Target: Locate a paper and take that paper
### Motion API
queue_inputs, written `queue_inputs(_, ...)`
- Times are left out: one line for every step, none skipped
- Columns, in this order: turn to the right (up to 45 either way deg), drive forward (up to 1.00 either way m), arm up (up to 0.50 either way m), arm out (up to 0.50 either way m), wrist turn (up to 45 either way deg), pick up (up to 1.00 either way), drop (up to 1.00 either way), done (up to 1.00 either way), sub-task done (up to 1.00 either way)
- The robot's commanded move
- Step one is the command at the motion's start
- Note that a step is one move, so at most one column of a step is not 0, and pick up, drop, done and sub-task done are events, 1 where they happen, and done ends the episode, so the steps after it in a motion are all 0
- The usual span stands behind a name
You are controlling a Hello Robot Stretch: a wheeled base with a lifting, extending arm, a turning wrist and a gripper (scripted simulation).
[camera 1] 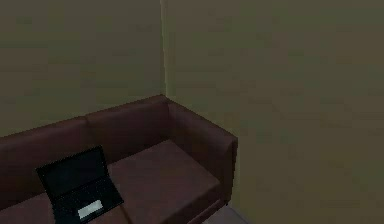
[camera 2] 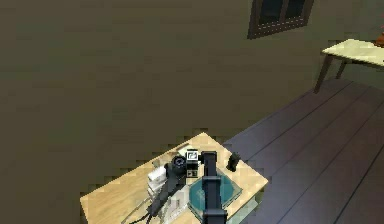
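Wooden table [camera 2: 118, 192], cluttered behind the jaws, leaves their hold unclear.

1. Arm [camera 2: 211, 196]: a dark bar of square section, at the lower centre of the arm side view, just right of the middle.
2. Marker squares [camera 2: 189, 157]: two small white squares with black marks, at the bar's upper end.
3. Gripper [camera 2: 154, 206]: a dark body to the left of the marker squares, at lower centre-left of the frame.
4. Fingers [camera 2: 166, 191]: two thin members on the Gripper. They appear dark to grey, but fine detail is not resolvable.
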Motion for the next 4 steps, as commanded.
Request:
queue_inputs(0.0, 0.0, 0.0, 0.0, 45.0, 0.0, 0.0, 0.0, 0.0)
queue_inputs(0.0, 0.0, 0.0, 0.0, 45.0, 0.0, 0.0, 0.0, 0.0)
queue_inputs(0.0, 0.0, 0.0, 0.0, 9.0, 0.0, 0.0, 0.0, 0.0)
queue_inputs(0.0, 0.0, -0.3, 0.0, 0.0, 0.0, 0.0, 0.0, 0.0)
